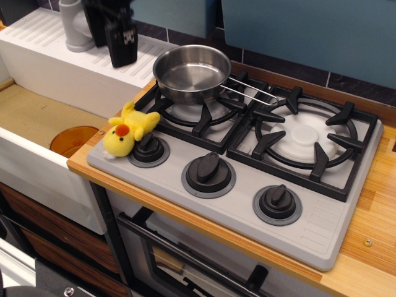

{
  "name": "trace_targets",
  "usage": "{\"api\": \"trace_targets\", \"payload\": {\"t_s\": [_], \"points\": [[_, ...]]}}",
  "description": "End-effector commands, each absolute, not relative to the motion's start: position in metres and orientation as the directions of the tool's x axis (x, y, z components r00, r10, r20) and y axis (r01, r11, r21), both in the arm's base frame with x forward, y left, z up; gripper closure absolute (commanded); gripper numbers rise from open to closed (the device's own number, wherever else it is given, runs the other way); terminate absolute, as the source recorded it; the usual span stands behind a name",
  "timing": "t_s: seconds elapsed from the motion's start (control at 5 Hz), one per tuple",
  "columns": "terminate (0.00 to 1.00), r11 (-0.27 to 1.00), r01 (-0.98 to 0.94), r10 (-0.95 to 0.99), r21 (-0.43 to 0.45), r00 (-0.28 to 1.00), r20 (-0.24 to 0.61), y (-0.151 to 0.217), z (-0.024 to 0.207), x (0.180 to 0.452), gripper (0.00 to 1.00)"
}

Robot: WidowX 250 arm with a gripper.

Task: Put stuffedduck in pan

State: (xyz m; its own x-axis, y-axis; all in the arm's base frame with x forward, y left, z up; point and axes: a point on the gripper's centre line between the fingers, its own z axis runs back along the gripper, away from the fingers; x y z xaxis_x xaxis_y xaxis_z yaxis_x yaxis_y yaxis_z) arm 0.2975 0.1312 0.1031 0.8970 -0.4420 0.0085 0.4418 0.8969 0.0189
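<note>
Toy kitchen counter of light wood, with a grey stove top (247,204) set into it as the reference landmark. White sink unit (55,68) to the left of the stove; grey faucet (75,28) at its rear.

Pan (192,69): resting on the rear-left burner grate (198,111) of the stove. Round, shiny steel, low straight sides, empty. Thin wire handle (250,91) pointing right, toward the second burner.

Stuffed duck (129,131): lying on its side at the front-left corner of the stove, touching the leftmost knob (148,148). Bright yellow plush, orange-red beak facing up and forward, stubby wings spread. Long axis running diagonally, head toward the front-left edge, body toward the grate.

Gripper (122,57): black, hanging above the sink unit, left of the pan and beyond the rear-left corner of the stove. Holding nothing. Fingers hard to make out against the dark body, but the gripper is open.

Governing relation: duck located forward of and below the gripper, slightly to the right in view, well apart. Judged requirement: travel forward and down, wrist aligned across the diagonal body axis, then lift and carry back to the pan. Knob contact a likely obstruction on the right side of the grasp.
</note>
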Motion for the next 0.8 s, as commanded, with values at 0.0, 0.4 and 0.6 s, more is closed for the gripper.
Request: {"api": "trace_targets", "payload": {"t_s": [0.0, 0.4, 0.6], "points": [[0.00, 0.904, 0.415, -0.425, 0.103, 0.900, 0.099, 0.125, 0.106, 0.280, 0.00], [0.00, 0.900, 0.414, -0.429, 0.137, 0.896, 0.110, 0.110, 0.090, 0.261, 0.00], [0.00, 0.901, 0.413, -0.430, 0.136, 0.893, 0.135, 0.107, 0.076, 0.258, 0.00]]}}
